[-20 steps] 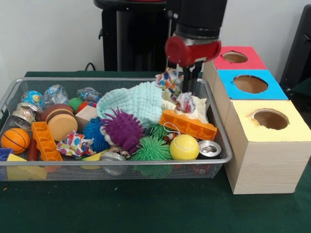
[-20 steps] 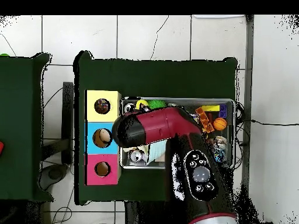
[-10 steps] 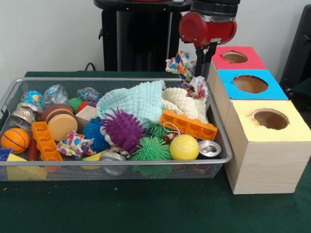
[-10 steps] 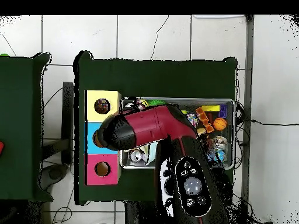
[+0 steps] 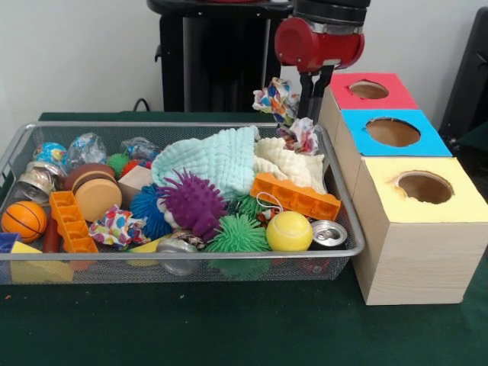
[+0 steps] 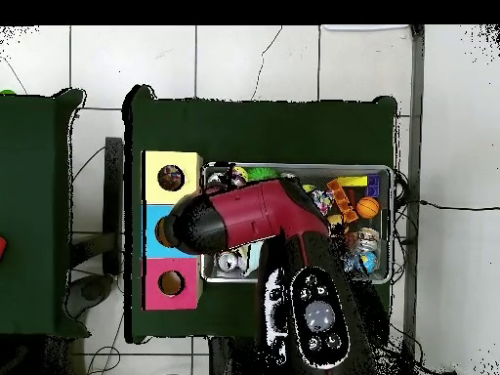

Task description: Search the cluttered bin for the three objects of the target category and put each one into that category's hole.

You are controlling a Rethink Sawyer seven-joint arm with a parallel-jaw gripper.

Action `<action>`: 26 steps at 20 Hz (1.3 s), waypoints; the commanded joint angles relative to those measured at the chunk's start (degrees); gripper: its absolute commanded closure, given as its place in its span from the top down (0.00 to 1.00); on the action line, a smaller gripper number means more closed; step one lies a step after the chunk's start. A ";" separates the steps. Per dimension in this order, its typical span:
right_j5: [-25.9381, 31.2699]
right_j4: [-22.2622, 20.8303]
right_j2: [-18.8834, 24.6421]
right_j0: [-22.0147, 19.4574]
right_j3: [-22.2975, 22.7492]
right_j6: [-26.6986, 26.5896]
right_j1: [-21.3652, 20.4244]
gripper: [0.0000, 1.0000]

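- Front view: close and low, from across the desk, facing the wire bin.
- Overhead view: high, straight down; shares bin and hole boxes.

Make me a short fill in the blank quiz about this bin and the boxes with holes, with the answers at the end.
1. The hand holds a crumpled, colourful ____ above the bin's corner.
2. The box nearest the camera has a ____ top.
3. The box between the red box and that one has a ____ top.
4. The yellow ball lies beside a crushed ____.

Answers: paper wad; yellow; blue; can
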 commanded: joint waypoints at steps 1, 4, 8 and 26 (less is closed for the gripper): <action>0.49 -4.61 -5.49 5.20 3.93 11.17 0.88 0.00; -0.48 -4.39 -7.75 7.54 4.30 12.52 0.67 0.00; -1.83 -3.57 -9.96 9.29 4.56 12.55 0.94 0.00; -5.29 -0.61 -12.38 9.39 5.13 10.30 2.03 0.00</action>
